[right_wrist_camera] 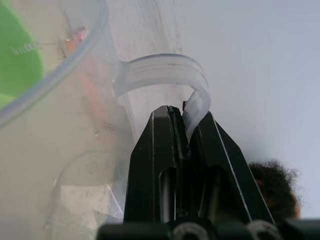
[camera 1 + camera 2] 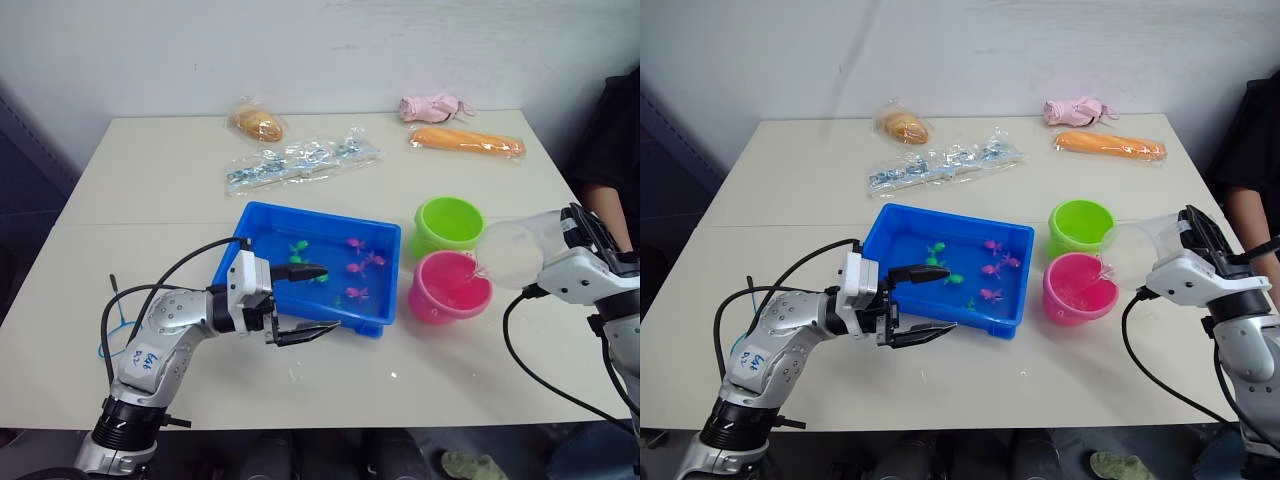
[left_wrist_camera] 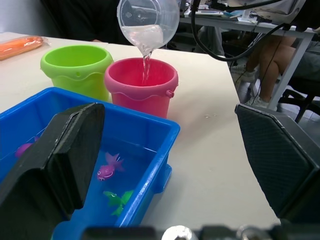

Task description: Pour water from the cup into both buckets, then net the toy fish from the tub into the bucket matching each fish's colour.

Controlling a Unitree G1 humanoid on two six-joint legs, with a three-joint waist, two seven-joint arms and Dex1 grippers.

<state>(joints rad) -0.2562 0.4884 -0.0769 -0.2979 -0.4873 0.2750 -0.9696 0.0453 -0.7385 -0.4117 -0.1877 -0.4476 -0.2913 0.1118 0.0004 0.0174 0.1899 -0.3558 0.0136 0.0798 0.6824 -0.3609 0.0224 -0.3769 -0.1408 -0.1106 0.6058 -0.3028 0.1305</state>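
The cup [image 3: 148, 22] is held tilted above the pink bucket [image 2: 449, 287], and a thin stream of water is seen falling from its spout into that bucket. The cup's clear handle [image 1: 167, 75] is pinched tightly between the closed fingers of the right gripper [image 1: 186, 131], at about 3 o'clock on the table [image 2: 150, 190]. The green bucket [image 2: 447, 225] is placed just beside the pink one, at its 12 o'clock, the two nearly touching. The blue tub [image 2: 262, 222] is set at the table's centre, just at 9 o'clock of the buckets, with water in it. Several small fish are seen in the tub: pink fish [image 2: 356, 293] toward its 3 o'clock side and green fish [image 2: 297, 247] nearer its middle. The left gripper [image 2: 315, 298] is held at the tub's 7 o'clock corner with its fingers spread wide and nothing between them, one finger over the water and the other over the tabletop beside the rim. The blue hoop of the net [image 2: 117, 335] is glimpsed at about 8 o'clock on the table, behind the left arm.
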